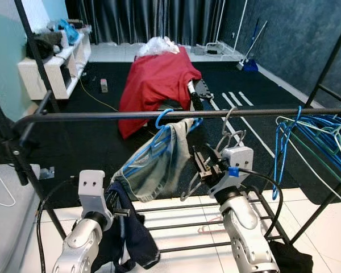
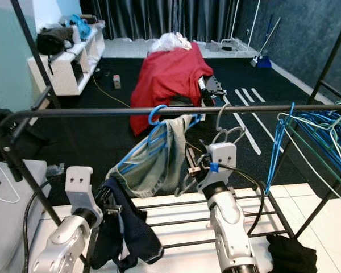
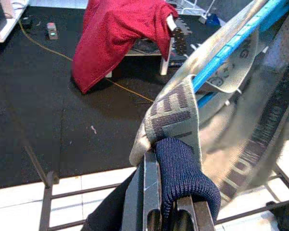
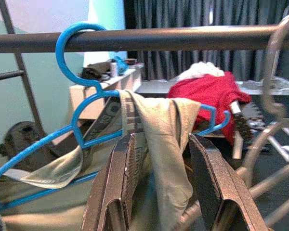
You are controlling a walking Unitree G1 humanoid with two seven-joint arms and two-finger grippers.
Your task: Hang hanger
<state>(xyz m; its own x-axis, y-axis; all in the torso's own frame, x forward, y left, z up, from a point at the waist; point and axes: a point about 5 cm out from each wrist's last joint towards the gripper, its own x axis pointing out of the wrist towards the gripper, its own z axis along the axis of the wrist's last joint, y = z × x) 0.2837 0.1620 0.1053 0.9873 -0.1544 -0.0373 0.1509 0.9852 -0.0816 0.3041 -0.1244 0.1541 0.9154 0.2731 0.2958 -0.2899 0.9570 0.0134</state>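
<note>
A black rail (image 1: 102, 115) crosses in front of me. On it hangs a blue hanger (image 1: 162, 122) carrying a grey-green garment (image 1: 156, 165). A bare grey hanger (image 1: 230, 136) has its hook up at the rail, just right of the blue one. My right gripper (image 1: 204, 165) is open below the rail, between the garment and the grey hanger; in the right wrist view its fingers (image 4: 118, 178) stand wide apart with the garment's edge (image 4: 159, 144) in front. Lower left, my left gripper (image 3: 166, 211) is shut on a navy knit garment (image 1: 131, 239) that hangs down from it.
Several blue and green hangers (image 1: 312, 142) crowd the rail's right end. The rack's lower bars (image 1: 176, 227) run under my arms, with a dark cloth (image 1: 292, 256) on the floor at right. Beyond stand a bench under a red cloth (image 1: 156, 79) and a white shelf (image 1: 57, 62).
</note>
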